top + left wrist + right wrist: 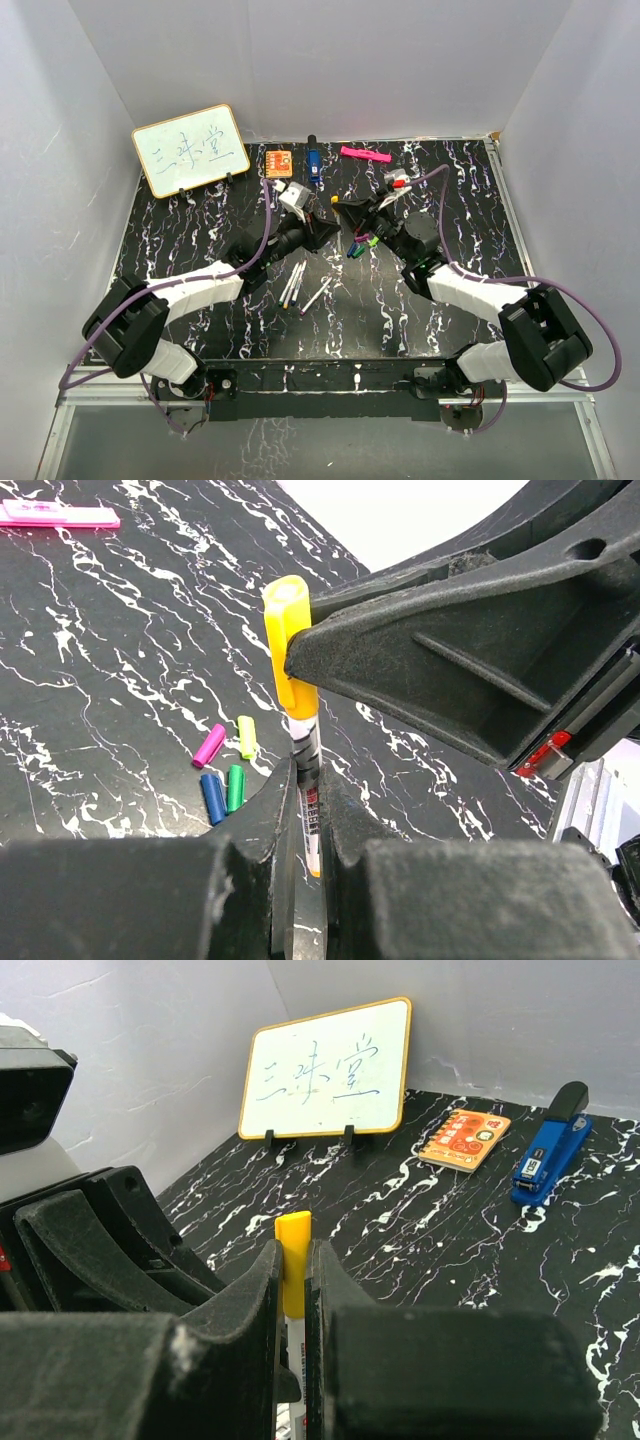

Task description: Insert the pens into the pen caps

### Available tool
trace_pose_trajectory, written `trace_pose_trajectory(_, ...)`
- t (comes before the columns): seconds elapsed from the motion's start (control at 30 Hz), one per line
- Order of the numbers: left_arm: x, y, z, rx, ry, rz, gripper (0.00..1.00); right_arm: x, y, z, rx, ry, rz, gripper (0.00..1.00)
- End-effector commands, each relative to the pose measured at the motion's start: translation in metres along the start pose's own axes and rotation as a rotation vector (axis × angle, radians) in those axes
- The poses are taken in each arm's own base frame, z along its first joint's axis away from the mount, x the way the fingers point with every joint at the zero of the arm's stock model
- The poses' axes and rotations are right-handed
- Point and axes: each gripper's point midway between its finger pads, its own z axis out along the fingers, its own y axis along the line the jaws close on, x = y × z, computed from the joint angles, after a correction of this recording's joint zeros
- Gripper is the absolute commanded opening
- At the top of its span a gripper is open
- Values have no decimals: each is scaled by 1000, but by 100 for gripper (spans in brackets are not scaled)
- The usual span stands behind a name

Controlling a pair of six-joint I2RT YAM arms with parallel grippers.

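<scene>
Black left fingers [350, 825] are clamped on one thin white-barrelled pen [311, 830]. The black right fingers [245, 1305] pinch the yellow plastic cap [289, 630] sitting over the pen's far end. Just beyond, four short loose caps [235, 788] lie close together on the black marbled worktop [120, 630]: pink-purple, yellow-green, blue and green. Four more white pens [293, 283] lie loose, nearer the arm bases.

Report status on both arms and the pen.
Left gripper shut on pen, right gripper shut on yellow cap. Cap over pen tip, full seating unclear. Loose caps and spare pens on table, nothing in the way.
</scene>
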Motion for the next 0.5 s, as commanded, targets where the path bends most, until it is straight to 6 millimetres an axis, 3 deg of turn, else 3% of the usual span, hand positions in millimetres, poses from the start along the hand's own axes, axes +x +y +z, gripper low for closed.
trace_pose_trajectory(0.0,-124,-47,-22,116,-389,92,0,75,-9,-19,38,263,39,0)
trace_pose_trajectory(0.07,-119,-46,-21,114,-370,88,0,68,-8,-16,39,246,39,0)
trace_pose_trajectory(0.27,-79,-28,-11,51,-211,12,0,47,-5,-3,39,193,37,0)
trace_pose_trajectory(0.3,-71,-24,-10,35,-185,-4,0,42,-5,0,40,182,35,2)
trace_pose_trajectory(0.37,-56,-17,-10,2,-140,-31,0,32,-3,5,41,152,31,15)
trace_pose_trajectory(0.47,-33,-5,-10,-46,-61,-59,0,10,-2,13,52,85,30,23)
